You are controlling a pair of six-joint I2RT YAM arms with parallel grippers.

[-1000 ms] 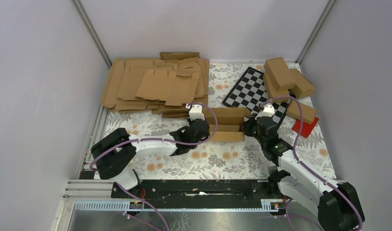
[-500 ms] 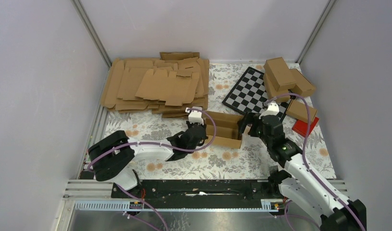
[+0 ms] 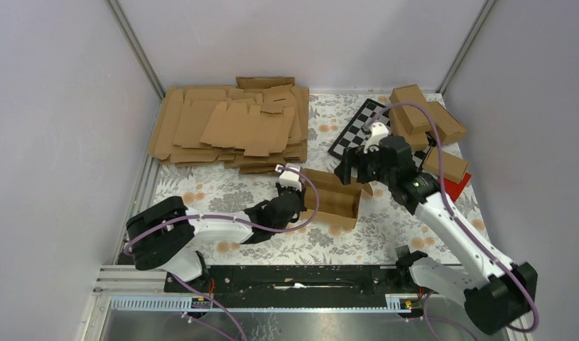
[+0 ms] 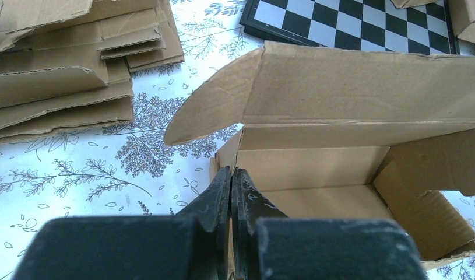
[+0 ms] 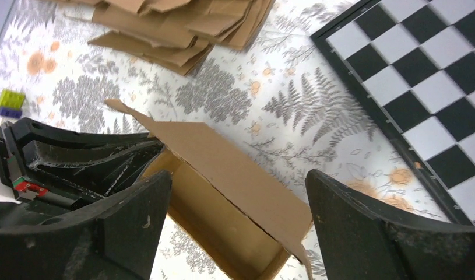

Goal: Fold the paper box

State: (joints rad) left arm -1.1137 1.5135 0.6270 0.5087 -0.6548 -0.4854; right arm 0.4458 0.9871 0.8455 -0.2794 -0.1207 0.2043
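Note:
The paper box [image 3: 334,199] lies open-topped on the flowered table, its long lid flap [image 4: 363,87] standing up along the far side. My left gripper [image 3: 293,197] is at the box's left end, jaws shut on the end wall [image 4: 231,172], with cardboard showing between them. My right gripper [image 3: 352,168] hangs open above the box's right end, touching nothing. In the right wrist view the box [image 5: 223,175] lies below and between its spread fingers [image 5: 130,216], with the left gripper [image 5: 89,157] at the box's far end.
A heap of flat brown blanks [image 3: 229,128] fills the back left. A chessboard [image 3: 359,128] lies behind the box, with folded cartons [image 3: 421,114] and a red block [image 3: 455,187] at the right. Small toy bricks [image 5: 7,102] lie by the left arm.
My right gripper opened, let go of the box's right end, and rose toward the back. The box shifted a little nearer and turned, still held by the left gripper.

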